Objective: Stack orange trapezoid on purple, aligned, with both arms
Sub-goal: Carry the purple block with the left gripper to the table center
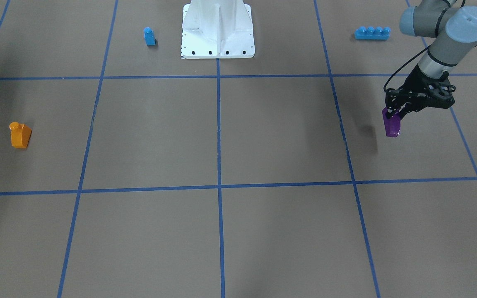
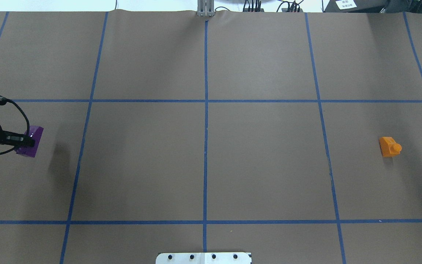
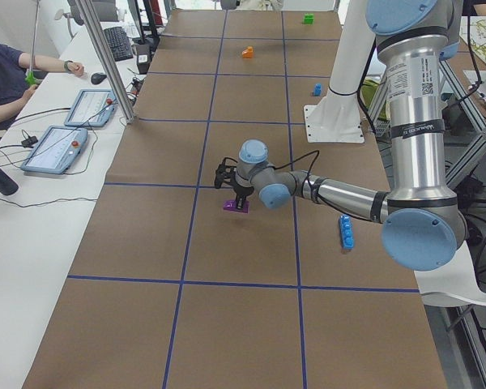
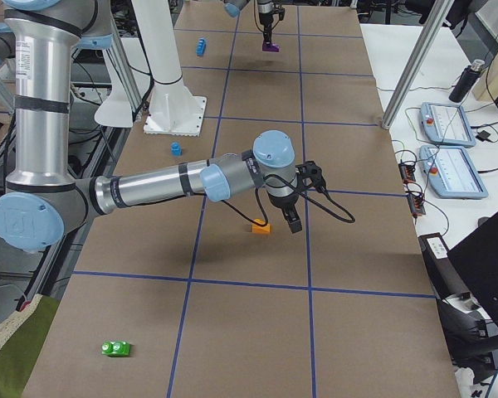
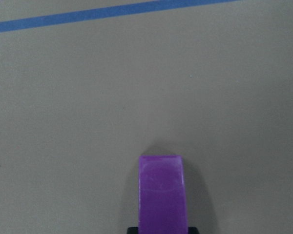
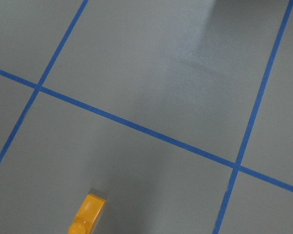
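Observation:
The orange trapezoid (image 1: 20,135) lies on the brown table, far from the purple block; it also shows in the overhead view (image 2: 389,146) and low in the right wrist view (image 6: 88,214). My left gripper (image 1: 392,114) is shut on the purple block (image 1: 391,125) and holds it just above the table, its shadow apart from it. The block also shows in the overhead view (image 2: 32,141) and the left wrist view (image 5: 162,195). My right gripper (image 4: 292,217) shows only in the exterior right view, hovering close beside the orange trapezoid (image 4: 261,227); it is open.
A small blue single-stud block (image 1: 149,36) stands beside the white base pedestal (image 1: 218,29). A long blue four-stud brick (image 1: 372,32) lies near the left arm's base. A green block (image 4: 116,348) lies near the table's end. Tablets (image 4: 448,124) sit along the operators' side.

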